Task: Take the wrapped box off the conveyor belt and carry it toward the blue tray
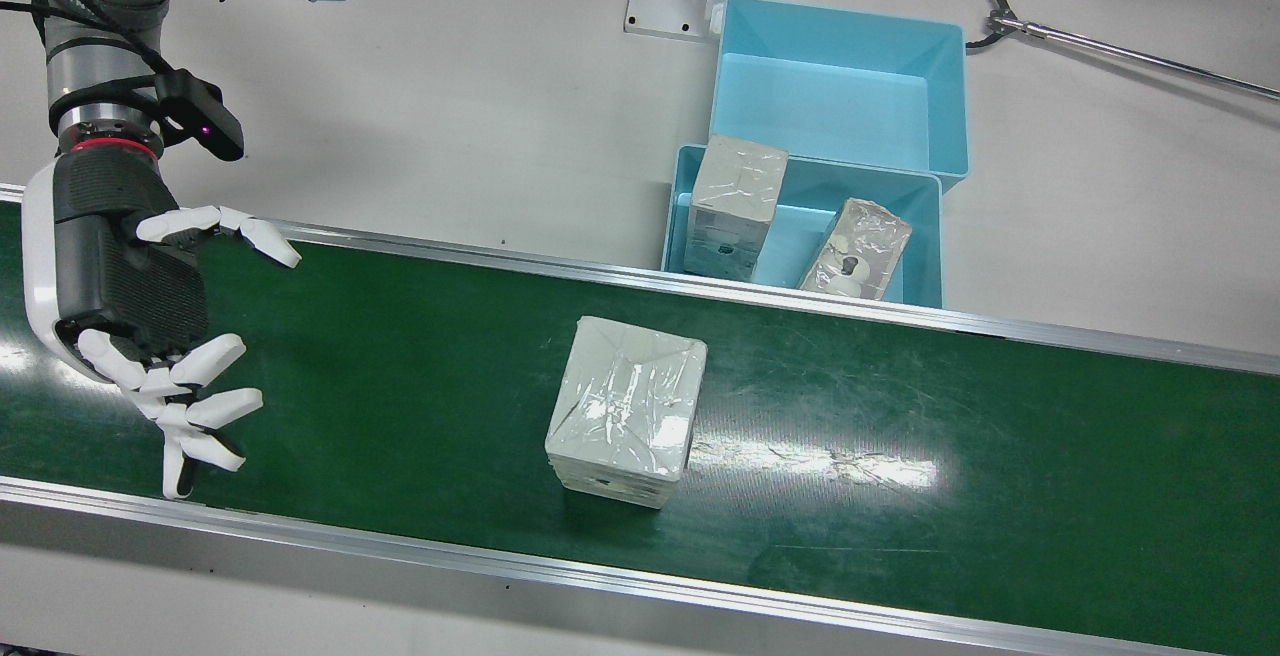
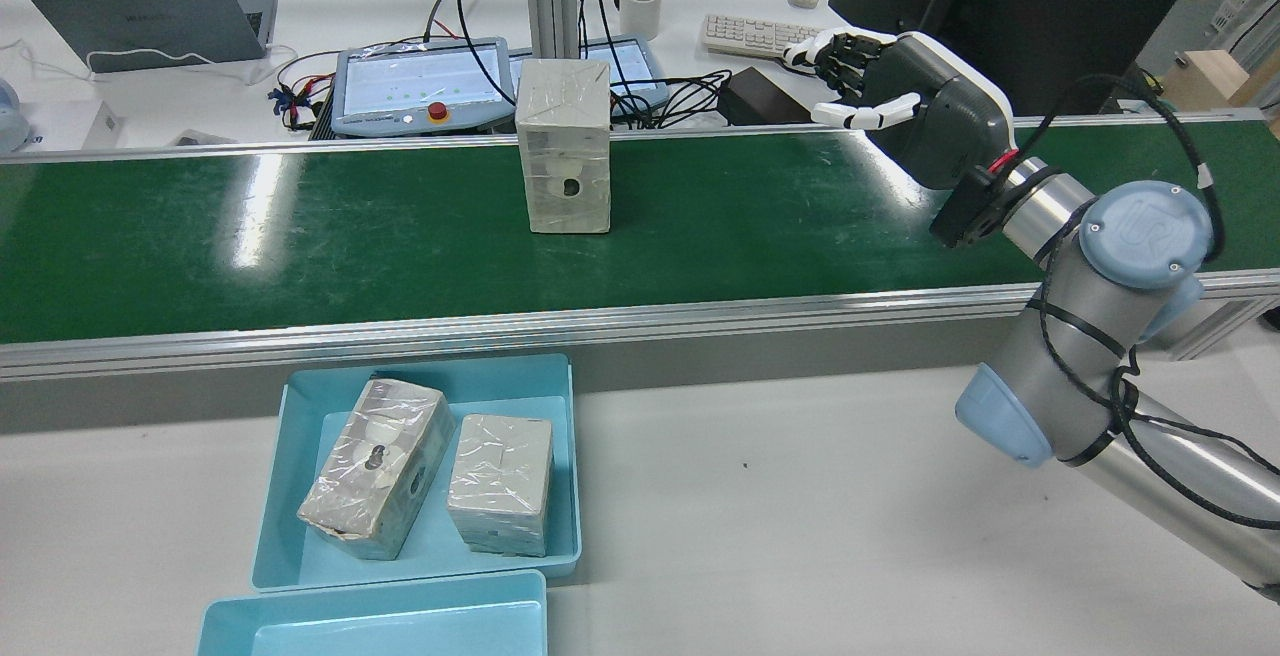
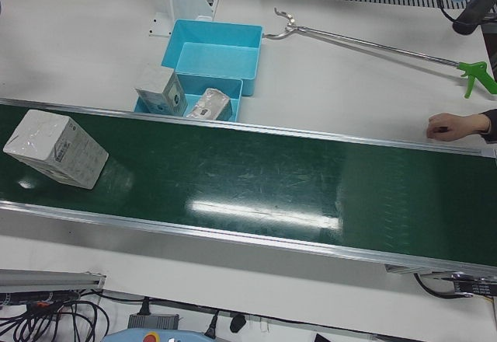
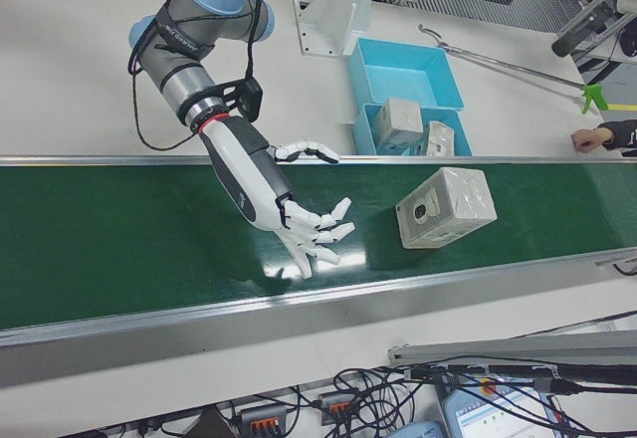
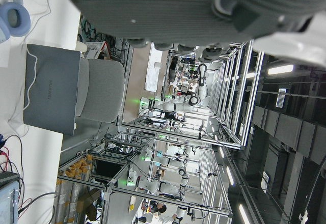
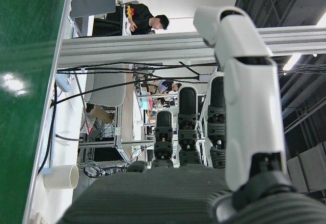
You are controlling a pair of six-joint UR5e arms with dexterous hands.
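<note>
My wrapped box (image 1: 625,406) stands alone on the green conveyor belt (image 1: 900,436), well apart from my right hand (image 1: 130,306). That hand hangs over the belt with fingers spread, holding nothing. Beyond the belt on the white counter (image 1: 450,136), the blue tray (image 1: 925,226) holds two wrapped boxes. My left hand (image 5: 193,10) shows only its palm; it is open and empty.

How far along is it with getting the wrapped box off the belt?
Done: two wrapped boxes already lie in the blue tray. In hand: the right hand hovers open over the conveyor belt, apart from the wrapped box, which stands untouched. Left: reach, grasp, lift and carry it toward the tray.
</note>
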